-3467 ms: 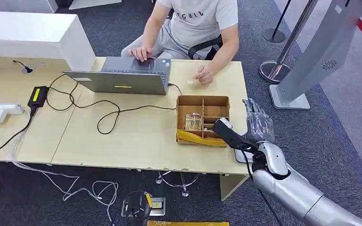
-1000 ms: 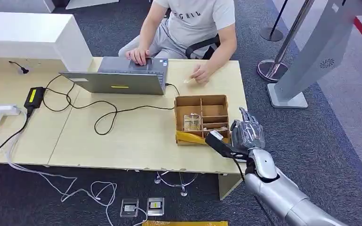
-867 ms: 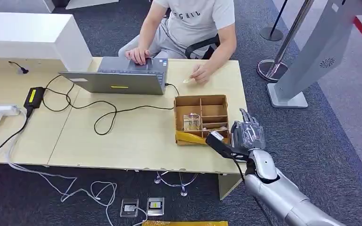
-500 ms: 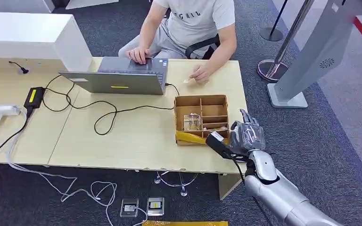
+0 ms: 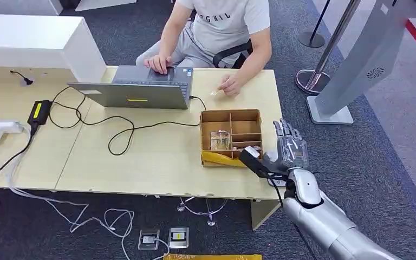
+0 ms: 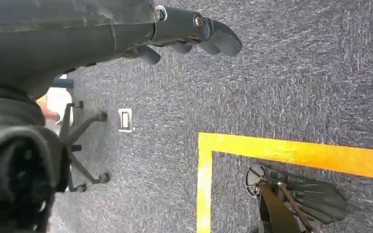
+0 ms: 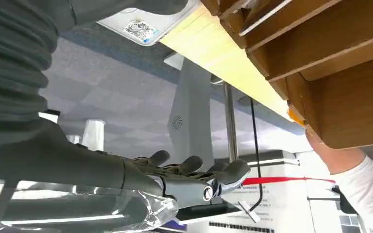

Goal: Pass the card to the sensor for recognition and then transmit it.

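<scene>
One risk: right hand [image 5: 288, 149], fingers spread and empty beside the cardboard box [image 5: 232, 137], clips its wall reaching for the card [image 5: 221, 140].

Office: desk [image 5: 157, 157], laptop [image 5: 135, 93] (grey carpet [image 5: 379, 157]).

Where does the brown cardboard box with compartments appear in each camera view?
Head view: the cardboard box stands on the table's near right part, close to the right hand.
Right wrist view: the cardboard box shows as large brown walls, very close, against the table edge.
Left wrist view: not in it; carpet and yellow tape.
Shared landmark: the grey pillar with its round grille, also in the right wrist view.
</scene>
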Controlling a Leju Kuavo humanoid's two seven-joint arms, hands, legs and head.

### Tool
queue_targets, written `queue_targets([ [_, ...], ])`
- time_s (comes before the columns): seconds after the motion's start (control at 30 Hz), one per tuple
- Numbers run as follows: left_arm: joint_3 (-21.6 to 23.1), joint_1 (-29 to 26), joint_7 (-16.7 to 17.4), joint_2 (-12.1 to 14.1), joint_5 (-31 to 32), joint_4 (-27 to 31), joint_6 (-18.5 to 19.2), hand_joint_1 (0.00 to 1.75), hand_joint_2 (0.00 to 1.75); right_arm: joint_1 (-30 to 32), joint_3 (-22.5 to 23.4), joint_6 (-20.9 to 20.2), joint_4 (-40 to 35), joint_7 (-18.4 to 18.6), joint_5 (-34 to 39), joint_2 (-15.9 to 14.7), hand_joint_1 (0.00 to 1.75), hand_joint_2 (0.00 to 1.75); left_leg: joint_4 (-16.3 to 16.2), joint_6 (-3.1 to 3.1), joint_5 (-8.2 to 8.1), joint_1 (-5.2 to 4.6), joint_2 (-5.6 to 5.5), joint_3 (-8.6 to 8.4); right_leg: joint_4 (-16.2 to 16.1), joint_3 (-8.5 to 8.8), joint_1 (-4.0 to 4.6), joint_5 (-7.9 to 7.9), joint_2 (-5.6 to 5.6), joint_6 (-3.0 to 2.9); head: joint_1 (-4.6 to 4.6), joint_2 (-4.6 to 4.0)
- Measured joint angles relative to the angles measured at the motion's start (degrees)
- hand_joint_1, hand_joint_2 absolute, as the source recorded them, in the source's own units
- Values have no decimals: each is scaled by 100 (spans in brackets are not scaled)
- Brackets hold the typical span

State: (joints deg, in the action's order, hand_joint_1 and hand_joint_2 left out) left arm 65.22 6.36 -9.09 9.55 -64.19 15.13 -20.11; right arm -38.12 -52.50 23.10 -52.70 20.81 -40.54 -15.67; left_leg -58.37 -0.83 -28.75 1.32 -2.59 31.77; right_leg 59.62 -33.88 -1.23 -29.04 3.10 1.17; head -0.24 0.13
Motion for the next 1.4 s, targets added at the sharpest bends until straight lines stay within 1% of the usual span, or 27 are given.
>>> queue_targets([
  [0.17,15,2,2,0,0,-18,39,0,0,-19,-2,-111,-37,-107,109,20,0,175,0,0,0,0,0,-1,0,1,0,1,2,-1,-2,0],
  [0.33,20,4,2,0,-2,-33,41,0,0,-19,-18,-289,-140,-162,175,120,0,175,0,0,0,0,1,-2,0,1,1,1,1,-2,-2,0],
  [0.63,31,4,26,0,2,-46,48,0,0,-23,-116,-470,-310,-179,225,245,0,175,0,-1,1,0,-1,1,1,1,0,1,0,-2,-2,0],
  [0.87,35,4,63,-2,0,-46,37,0,0,-79,-160,-555,-431,-157,271,249,0,175,0,-1,0,0,-1,1,1,0,0,1,-1,-2,-2,0],
  [1.07,37,4,63,-2,-4,-46,24,0,0,-130,-155,-680,-618,9,321,186,0,175,0,-1,1,0,-1,0,1,0,0,1,-1,-2,0,0],
  [1.2,37,3,63,-2,-4,-46,24,0,0,-144,-153,-791,-752,57,337,131,0,175,0,-1,1,0,0,0,1,0,0,1,0,-2,0,0],
  [1.3,37,4,63,-4,-4,-46,26,0,0,-136,-173,-800,-833,59,326,129,0,175,0,-1,0,0,0,0,1,0,0,1,0,-2,0,0],
  [1.4,39,4,63,-11,-9,-46,26,0,0,-107,-195,-782,-835,-28,352,149,0,175,0,-1,0,0,0,1,1,0,0,1,0,-2,-2,0],
])
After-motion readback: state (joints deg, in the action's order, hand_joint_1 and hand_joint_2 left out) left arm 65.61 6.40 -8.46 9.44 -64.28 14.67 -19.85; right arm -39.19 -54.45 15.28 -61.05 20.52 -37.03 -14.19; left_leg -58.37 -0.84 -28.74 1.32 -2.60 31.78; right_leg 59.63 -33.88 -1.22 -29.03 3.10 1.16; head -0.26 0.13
